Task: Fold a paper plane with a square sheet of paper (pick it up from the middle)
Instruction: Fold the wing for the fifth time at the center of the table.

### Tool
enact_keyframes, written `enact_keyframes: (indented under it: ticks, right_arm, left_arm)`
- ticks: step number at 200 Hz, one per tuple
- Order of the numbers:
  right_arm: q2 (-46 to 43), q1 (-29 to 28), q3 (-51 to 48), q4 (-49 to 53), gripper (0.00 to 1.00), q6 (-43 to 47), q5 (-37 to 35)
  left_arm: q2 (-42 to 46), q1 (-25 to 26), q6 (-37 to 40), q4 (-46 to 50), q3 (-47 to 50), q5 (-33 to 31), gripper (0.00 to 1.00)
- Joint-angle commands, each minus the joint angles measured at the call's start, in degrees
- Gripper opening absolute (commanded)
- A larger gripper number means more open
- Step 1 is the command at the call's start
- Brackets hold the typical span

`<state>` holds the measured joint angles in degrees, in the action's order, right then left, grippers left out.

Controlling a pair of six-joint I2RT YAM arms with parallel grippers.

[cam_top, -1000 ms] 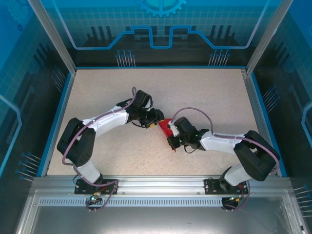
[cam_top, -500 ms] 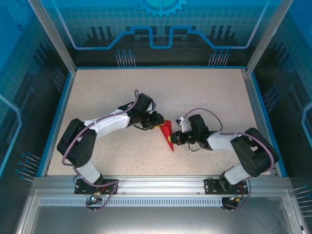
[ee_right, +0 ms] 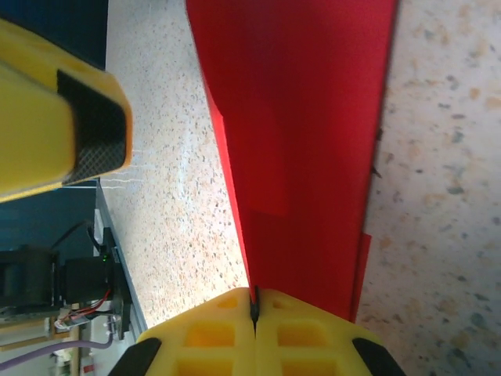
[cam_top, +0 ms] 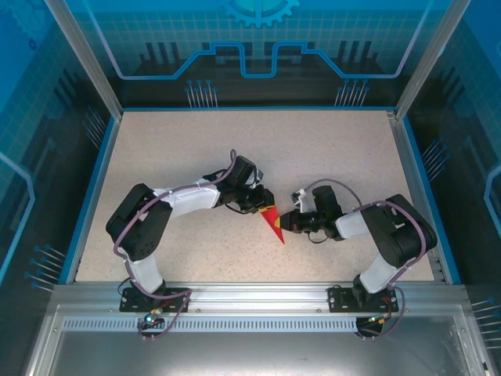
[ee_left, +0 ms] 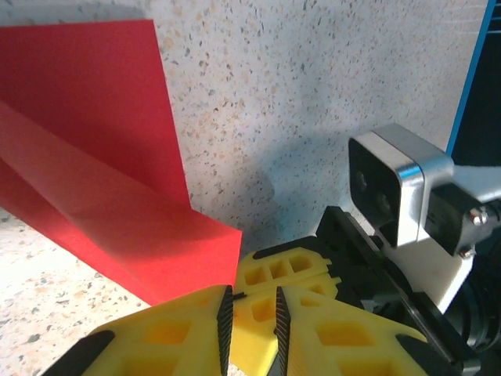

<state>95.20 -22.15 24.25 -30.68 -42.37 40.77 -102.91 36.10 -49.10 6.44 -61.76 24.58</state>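
The red sheet of paper (cam_top: 274,224), folded into a narrow pointed wedge like a paper plane, lies mid-table with its tip toward the near edge. My right gripper (cam_top: 289,222) is shut on its right edge; in the right wrist view the yellow fingers (ee_right: 254,307) pinch the red paper (ee_right: 313,117) on edge. My left gripper (cam_top: 264,205) sits at the wedge's wide far-left end. In the left wrist view its jaws (ee_left: 253,317) stand a narrow gap apart with nothing between them, the paper (ee_left: 86,141) just left of them.
Speckled beige table (cam_top: 180,149) with blue rails (cam_top: 92,188) at the sides and an aluminium frame (cam_top: 250,294) at the near edge. The two grippers are nearly touching; the right wrist's camera (ee_left: 399,196) looms close in the left wrist view.
The left gripper slid right to the paper's wide end and narrowed its jaws. The right gripper turned almost in place, still pinching the paper, and the wedge shifted slightly right.
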Motion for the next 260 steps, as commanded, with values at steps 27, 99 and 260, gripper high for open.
enact_keyframes:
  ticks: [27, 99, 260]
  right_arm:
    - [3.8, 2.0, -0.1, -0.8, 0.03, -1.5, 2.3]
    - [0.6, 3.5, 0.0, 0.9, 0.08, -1.3, 3.8]
    - [-6.4, -3.0, 4.6, 20.9, 0.35, 11.6, -11.9]
  left_arm:
    - [-3.0, 1.1, 1.2, -3.0, 0.0, 2.4, 0.25]
    - [-1.8, 1.5, 2.6, -3.0, 0.8, 0.2, 0.31]
    - [-8.2, 1.2, -1.5, 0.2, -5.8, -2.7, 0.28]
